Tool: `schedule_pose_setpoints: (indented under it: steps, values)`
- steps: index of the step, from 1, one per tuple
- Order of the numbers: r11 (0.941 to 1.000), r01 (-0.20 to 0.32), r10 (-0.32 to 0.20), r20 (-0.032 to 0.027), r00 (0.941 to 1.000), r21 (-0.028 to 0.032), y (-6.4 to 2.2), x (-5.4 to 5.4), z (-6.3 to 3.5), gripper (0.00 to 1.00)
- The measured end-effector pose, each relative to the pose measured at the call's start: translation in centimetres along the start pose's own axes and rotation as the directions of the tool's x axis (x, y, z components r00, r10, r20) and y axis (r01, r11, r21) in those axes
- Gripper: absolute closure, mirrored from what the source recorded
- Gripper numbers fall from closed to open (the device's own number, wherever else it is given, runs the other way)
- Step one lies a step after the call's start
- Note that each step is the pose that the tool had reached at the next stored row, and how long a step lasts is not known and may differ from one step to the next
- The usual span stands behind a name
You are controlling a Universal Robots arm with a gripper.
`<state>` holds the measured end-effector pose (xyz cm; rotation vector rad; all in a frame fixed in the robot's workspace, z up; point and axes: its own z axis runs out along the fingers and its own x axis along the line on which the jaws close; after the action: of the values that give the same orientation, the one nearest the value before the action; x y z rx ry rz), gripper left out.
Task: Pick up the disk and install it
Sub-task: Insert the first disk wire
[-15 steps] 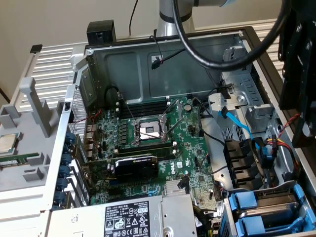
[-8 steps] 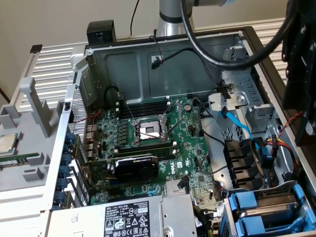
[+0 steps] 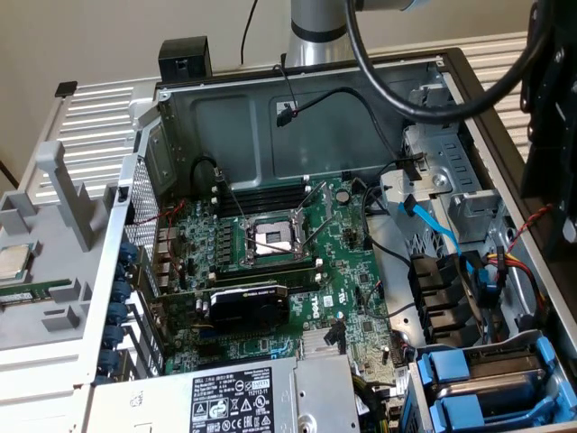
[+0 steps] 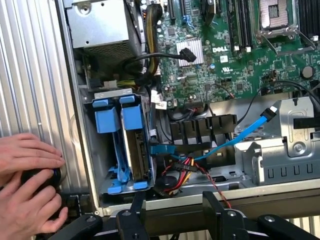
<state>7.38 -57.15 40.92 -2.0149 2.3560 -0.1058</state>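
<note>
Wide-spread gripper (image 4: 175, 217), black fingers (image 4: 137, 212) well apart, nothing held between them. Poised over the edge of an open computer case (image 3: 270, 117), just beside the drive cage (image 4: 102, 192).

In that cage, the disk (image 4: 136, 152): a silver body standing on edge between blue plastic rails, blue tab at its end. Label turned out of sight, no brand readable there. A second blue frame (image 4: 106, 120) in the slot next to it. Same cage at the lower right of the exterior view, both blue frames side by side.

Close by the cage, outside the case wall, a person's hands (image 4: 30, 200) wrapped around a small black round object (image 4: 45, 176).

Beyond the cage, a bright blue data cable (image 4: 240, 140) across the metal bays, red and yellow wires bunched near it. Then the green motherboard (image 4: 220, 70), "DELL" printed in white (image 4: 221, 49), empty processor socket (image 3: 270, 236) with its lever frame, black graphics card (image 3: 248, 302). Grey power-supply box (image 3: 297, 397) at the exterior view's lower centre, black-and-white label (image 3: 230, 403), print too fine to read.

At the exterior view's left, a grey moulded fixture (image 3: 63, 307) with a small square chip (image 3: 13, 262) on it. Underneath everything, a ribbed pale metal surface (image 3: 99, 126); behind, a plain beige wall (image 3: 72, 36).
</note>
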Motion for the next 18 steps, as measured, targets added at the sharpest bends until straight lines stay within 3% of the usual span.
schedule_pose_setpoints:
  steps: [8, 14, 17, 18]
  values:
    - [0.9999, -0.012, 0.012, -0.0039, 0.9999, 0.0002, 0.0, -0.8, 0.84, 0.43]
    - [0.9999, -0.012, 0.012, -0.0219, 0.9997, 0.0032, 0.19, -1.8, 1.42, 0.43]
    - [0.9998, -0.017, 0.017, -0.0377, 0.9991, 0.0057, 0.22, -1.8, 1.54, 0.43]
    - [0.9998, -0.02, 0.021, -0.0398, 0.999, 0.0064, 0.28, -1.8, 1.54, 0.43]
